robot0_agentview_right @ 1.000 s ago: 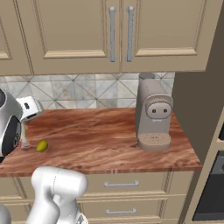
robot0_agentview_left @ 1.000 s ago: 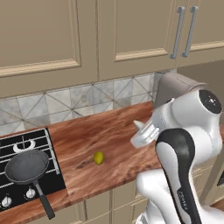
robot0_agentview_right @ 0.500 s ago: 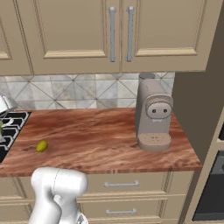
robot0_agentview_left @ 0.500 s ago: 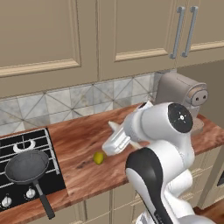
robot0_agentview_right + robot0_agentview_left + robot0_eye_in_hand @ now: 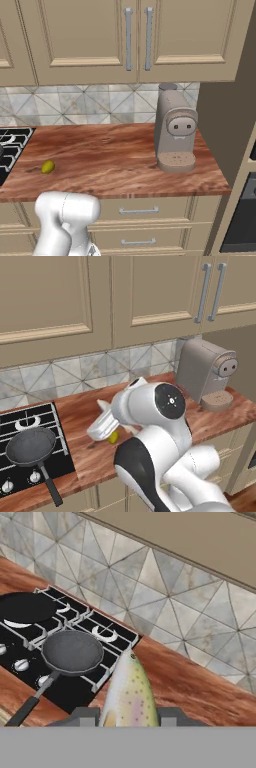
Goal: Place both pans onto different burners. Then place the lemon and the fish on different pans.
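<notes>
My gripper (image 5: 127, 717) is shut on the fish (image 5: 130, 694), a pale speckled fish that points away between the two fingertips (image 5: 82, 716). In the left base view the gripper (image 5: 101, 426) hangs over the wooden counter just right of the hob, above the lemon (image 5: 114, 437). The yellow-green lemon (image 5: 48, 166) lies on the counter near the hob's edge. A pan with a grey inside (image 5: 72, 651) sits on a front burner, handle towards the counter's front edge; it is the same pan (image 5: 30, 447) seen from the left base. The all-black pan (image 5: 25, 607) rests on another burner further left. A bare ring burner (image 5: 107, 633) lies ahead of the fish.
The black hob (image 5: 55, 428) has knobs (image 5: 34, 476) along its front. A beige coffee machine (image 5: 205, 376) stands at the counter's right end, also seen as the coffee machine (image 5: 175, 132) from the right base. Tiled wall (image 5: 165, 582) and cabinets (image 5: 150, 296) rise behind.
The arm has swung left across the counter with the fish, from near the coffee machine to just beside the hob. The pans and the lemon have stayed put.
</notes>
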Tool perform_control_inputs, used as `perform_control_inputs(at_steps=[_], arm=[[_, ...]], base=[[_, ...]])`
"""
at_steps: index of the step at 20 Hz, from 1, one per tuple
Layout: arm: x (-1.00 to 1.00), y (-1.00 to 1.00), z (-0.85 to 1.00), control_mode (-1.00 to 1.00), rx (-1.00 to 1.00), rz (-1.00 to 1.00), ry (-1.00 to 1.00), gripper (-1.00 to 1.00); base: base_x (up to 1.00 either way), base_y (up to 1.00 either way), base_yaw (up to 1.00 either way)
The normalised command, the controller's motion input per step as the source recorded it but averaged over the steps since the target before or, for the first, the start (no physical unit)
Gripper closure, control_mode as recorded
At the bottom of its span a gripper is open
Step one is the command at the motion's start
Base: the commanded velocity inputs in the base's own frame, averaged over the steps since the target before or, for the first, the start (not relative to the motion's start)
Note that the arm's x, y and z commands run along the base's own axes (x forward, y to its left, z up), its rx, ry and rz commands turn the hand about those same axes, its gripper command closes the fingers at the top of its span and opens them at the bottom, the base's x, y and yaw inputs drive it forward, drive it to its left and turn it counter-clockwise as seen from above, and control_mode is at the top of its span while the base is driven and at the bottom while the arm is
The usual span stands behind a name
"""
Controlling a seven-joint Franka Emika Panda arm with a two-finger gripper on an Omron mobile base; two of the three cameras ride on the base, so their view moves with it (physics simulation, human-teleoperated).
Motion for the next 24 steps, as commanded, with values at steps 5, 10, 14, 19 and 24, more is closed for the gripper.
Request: perform_control_inputs(at_steps=[5, 10, 14, 19, 24], arm=[[0.0, 0.56, 0.0, -1.0, 0.0, 0.04, 0.03, 1.0], [0.05, 0.48, -0.04, -1.0, 0.0, 0.03, 0.11, 1.0], [0.25, 0.3, -0.09, -1.0, 0.05, 0.04, 0.18, 1.0], [0.04, 0.23, -0.18, -1.0, 0.01, 0.02, 0.04, 1.0], [0.01, 0.21, -0.34, -1.0, -0.03, 0.0, 0.0, 1.0]], base=[[0.0, 0.0, 0.0], [0.0, 0.0, 0.0], [0.0, 0.0, 0.0], [0.0, 0.0, 0.0], [0.0, 0.0, 0.0]])
